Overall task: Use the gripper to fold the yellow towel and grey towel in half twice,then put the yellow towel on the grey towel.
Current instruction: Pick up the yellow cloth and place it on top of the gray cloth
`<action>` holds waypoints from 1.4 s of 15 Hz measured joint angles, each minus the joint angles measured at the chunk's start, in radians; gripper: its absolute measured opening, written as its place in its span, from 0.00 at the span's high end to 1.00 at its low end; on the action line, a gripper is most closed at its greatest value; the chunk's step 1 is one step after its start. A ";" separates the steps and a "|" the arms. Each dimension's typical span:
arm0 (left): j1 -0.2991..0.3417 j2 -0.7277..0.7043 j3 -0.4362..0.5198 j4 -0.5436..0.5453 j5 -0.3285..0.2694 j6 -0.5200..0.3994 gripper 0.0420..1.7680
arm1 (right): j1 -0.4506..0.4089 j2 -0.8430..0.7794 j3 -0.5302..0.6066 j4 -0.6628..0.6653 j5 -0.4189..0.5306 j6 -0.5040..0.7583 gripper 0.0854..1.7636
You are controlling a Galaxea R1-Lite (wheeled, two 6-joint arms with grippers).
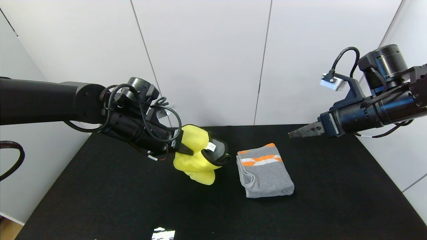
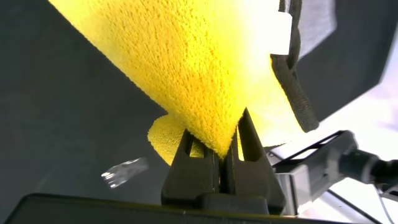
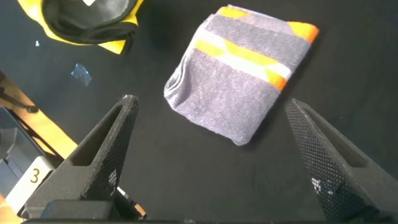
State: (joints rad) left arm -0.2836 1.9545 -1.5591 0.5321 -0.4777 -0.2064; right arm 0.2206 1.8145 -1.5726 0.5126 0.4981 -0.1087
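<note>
My left gripper [image 1: 187, 150] is shut on the yellow towel [image 1: 196, 156] and holds it bunched above the black table, left of centre; its black trim and white tag [image 1: 210, 146] face right. In the left wrist view the closed jaws pinch a fold of the yellow towel [image 2: 193, 68], gripper [image 2: 225, 146]. The grey towel [image 1: 265, 171] lies folded on the table just right of the yellow one, its orange-and-white band at the far end. It also shows in the right wrist view [image 3: 239, 78]. My right gripper [image 1: 295, 132] is open and empty, raised above the table to the right of the grey towel.
The black table [image 1: 110, 193] fills the view, with white wall panels behind it. A small shiny patch [image 1: 162, 233] lies at the table's near edge. Bare table surface lies to the left and in front of both towels.
</note>
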 joint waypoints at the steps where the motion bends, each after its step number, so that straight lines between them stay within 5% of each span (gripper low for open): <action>1: -0.017 -0.003 -0.018 -0.002 0.000 -0.016 0.94 | -0.003 -0.002 -0.001 0.000 0.000 0.000 0.03; 21: -0.295 0.154 -0.362 -0.018 -0.010 -0.078 0.94 | -0.016 -0.024 0.001 -0.001 0.029 0.000 0.03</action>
State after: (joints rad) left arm -0.5783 2.1081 -1.9209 0.5145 -0.4872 -0.2840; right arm 0.2043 1.7906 -1.5711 0.5115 0.5274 -0.1083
